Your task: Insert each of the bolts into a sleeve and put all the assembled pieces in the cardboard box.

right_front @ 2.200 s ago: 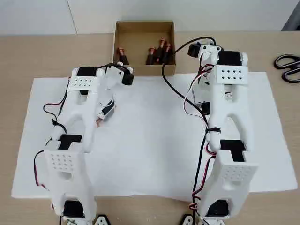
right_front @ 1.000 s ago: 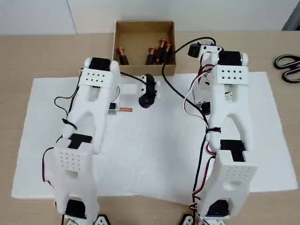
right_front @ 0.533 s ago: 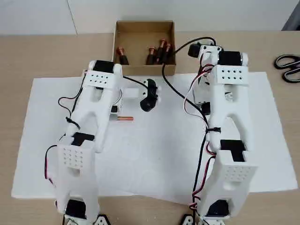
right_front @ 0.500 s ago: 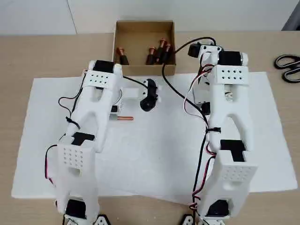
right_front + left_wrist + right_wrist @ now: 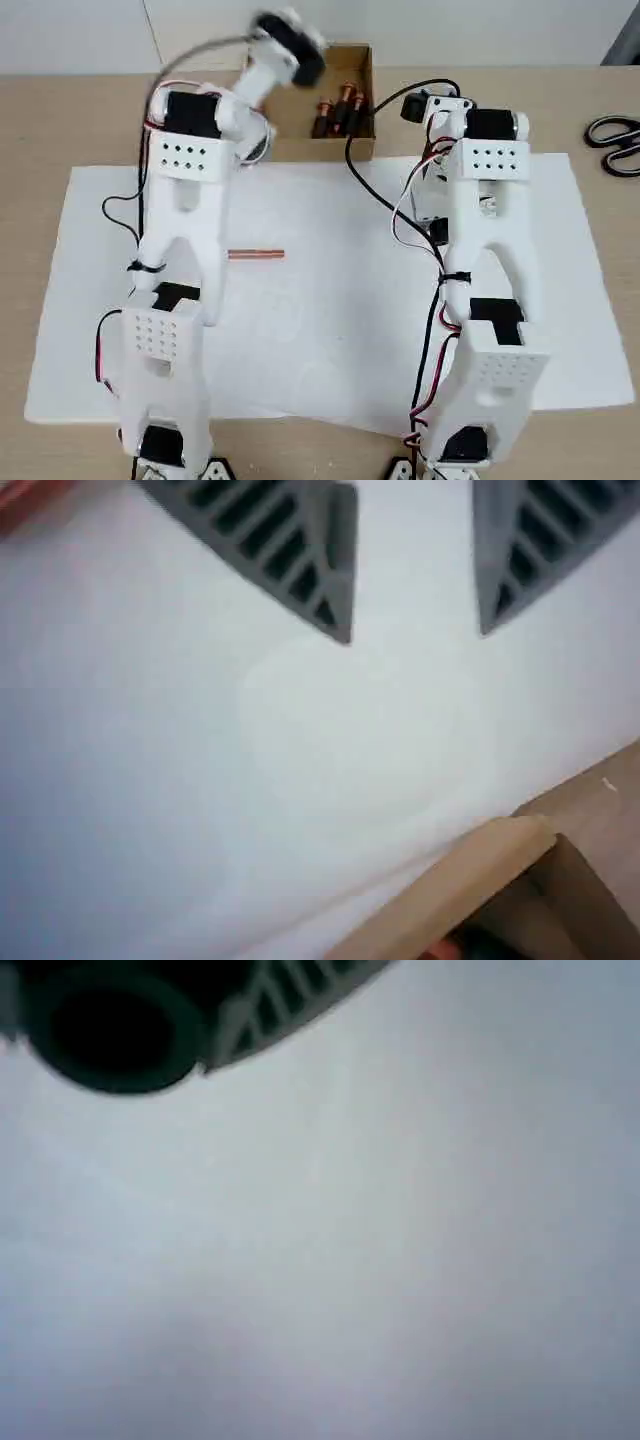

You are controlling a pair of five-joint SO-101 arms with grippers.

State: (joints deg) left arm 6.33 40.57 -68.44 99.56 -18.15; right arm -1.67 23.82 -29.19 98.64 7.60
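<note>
Lifting away from the paper (image 5: 330, 330), the left arm (image 5: 180, 200) is swinging its wrist up and back toward the cardboard box (image 5: 330, 150). Half a second ago it was hanging low over the middle of the sheet with the bolt (image 5: 256, 255) at its tip. The left gripper (image 5: 415, 630) is standing wide, its two grey ribbed jaws apart with nothing but white paper between them, so it is carrying nothing. The bolt is now lying flat on the paper just right of that arm's forearm, well apart from the gripper and with no sleeve around it. By the look of it, the arm is setting the bolt down rather than fitting it, so this piece is still waiting to be assembled and boxed, and it will need picking up again. Farther right, the box is sitting at the far edge of the paper, as before, with a cluster of finished pieces (image 5: 338, 108) in its right-hand part. The right arm (image 5: 487, 200) is keeping the same pose as in every earlier view, bent forward beside the box's right corner. Whether it is holding anything I cannot tell. A dark round shape (image 5: 110, 1035), possibly a sleeve, is showing close to its wrist camera.
</note>
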